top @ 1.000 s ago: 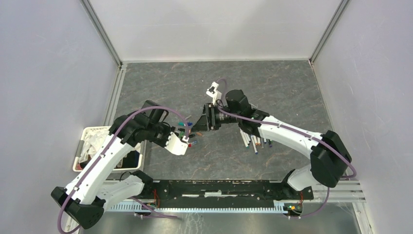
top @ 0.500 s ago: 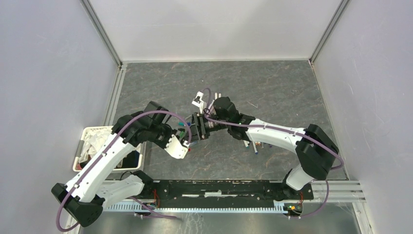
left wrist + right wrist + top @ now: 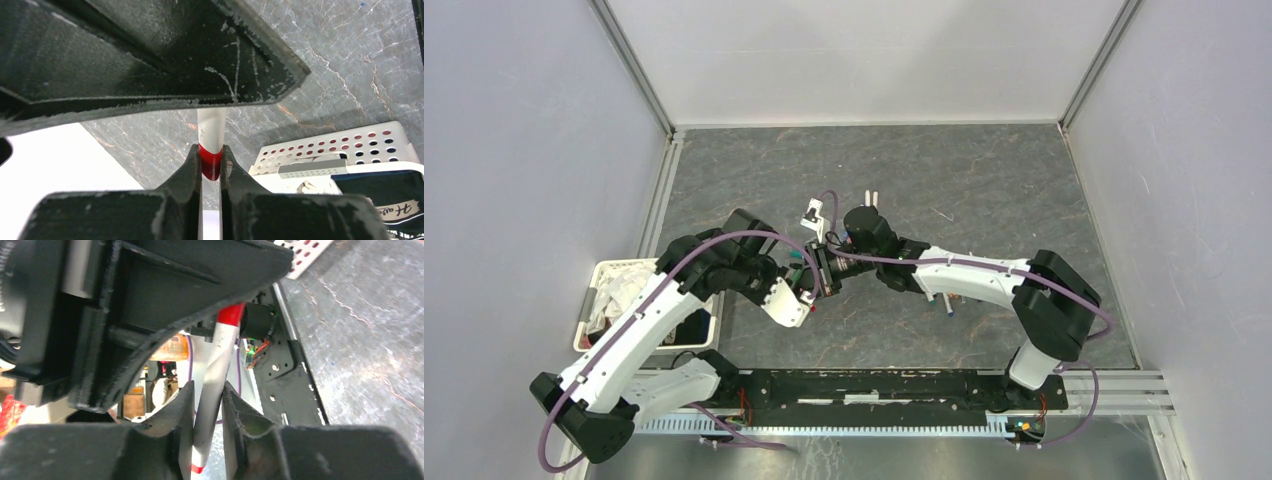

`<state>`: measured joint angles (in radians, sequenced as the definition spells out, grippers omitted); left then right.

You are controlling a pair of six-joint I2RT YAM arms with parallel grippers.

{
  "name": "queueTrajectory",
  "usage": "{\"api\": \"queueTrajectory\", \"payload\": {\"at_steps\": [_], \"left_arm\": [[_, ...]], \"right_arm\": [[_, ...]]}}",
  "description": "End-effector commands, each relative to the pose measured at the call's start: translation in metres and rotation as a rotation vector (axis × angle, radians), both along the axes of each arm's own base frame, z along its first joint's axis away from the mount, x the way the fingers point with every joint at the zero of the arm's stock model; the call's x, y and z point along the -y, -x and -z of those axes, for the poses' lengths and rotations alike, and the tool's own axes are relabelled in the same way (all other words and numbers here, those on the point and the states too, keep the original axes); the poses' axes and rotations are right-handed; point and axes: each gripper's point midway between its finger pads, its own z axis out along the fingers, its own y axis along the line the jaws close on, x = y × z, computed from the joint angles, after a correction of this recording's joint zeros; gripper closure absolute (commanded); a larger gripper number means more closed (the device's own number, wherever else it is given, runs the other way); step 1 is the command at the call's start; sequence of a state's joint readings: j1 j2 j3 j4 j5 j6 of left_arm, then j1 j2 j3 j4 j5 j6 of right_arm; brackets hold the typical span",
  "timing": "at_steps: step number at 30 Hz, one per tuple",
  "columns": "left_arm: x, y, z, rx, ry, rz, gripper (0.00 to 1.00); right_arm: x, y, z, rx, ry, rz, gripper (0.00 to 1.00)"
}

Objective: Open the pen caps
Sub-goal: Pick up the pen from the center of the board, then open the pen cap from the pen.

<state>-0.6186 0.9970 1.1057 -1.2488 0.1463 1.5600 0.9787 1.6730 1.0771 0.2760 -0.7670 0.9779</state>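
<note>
Presently gripped mid-frame at red cap (image 3: 210, 162) by left jaws, at white barrel (image 3: 212, 385) by right jaws, for pulling apart.

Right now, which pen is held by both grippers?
The red-ended pen: the left gripper clamps its red end, the right gripper its white barrel; the other pens lie loose on the table.
</note>
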Motion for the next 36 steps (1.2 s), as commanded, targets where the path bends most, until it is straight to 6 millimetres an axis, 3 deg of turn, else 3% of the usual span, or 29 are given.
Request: {"api": "queueTrajectory", "payload": {"at_steps": [1,3,4,5,7,10,14,22,32,36], "left_arm": [[0.006,-0.001,-0.003,0.019,0.01,0.044,0.98],[0.009,0.002,-0.004,0.005,0.026,0.048,0.92],[0.012,0.012,-0.003,-0.046,0.045,0.056,0.55],[0.013,0.014,-0.002,-0.064,0.053,0.051,0.45],[0.016,0.02,-0.002,-0.11,0.074,0.031,0.36],[0.024,0.031,-0.004,-0.206,0.115,0.003,0.29],[0.038,0.041,-0.011,-0.315,0.169,-0.015,0.28],[0.052,0.057,-0.023,-0.449,0.223,-0.032,0.42],[0.047,0.056,-0.006,-0.446,0.198,-0.079,0.46],[0.048,0.049,-0.002,-0.427,0.196,-0.106,0.56]], "right_arm": [[-0.009,0.0,-0.017,0.033,-0.059,-0.024,0.86],[-0.008,0.001,-0.019,0.037,-0.066,-0.035,1.0],[-0.001,0.002,-0.019,0.064,-0.078,-0.062,1.0],[0.003,0.004,-0.019,0.083,-0.084,-0.084,1.0],[0.016,0.007,-0.011,0.115,-0.068,-0.121,1.0],[0.037,0.01,0.007,0.163,-0.03,-0.158,1.0],[0.05,0.016,0.016,0.193,-0.025,-0.204,1.0],[0.047,0.011,0.013,0.235,-0.024,-0.232,1.0],[0.04,0.003,0.008,0.242,-0.032,-0.226,1.0],[0.04,0.002,0.008,0.242,-0.03,-0.218,1.0]]}}
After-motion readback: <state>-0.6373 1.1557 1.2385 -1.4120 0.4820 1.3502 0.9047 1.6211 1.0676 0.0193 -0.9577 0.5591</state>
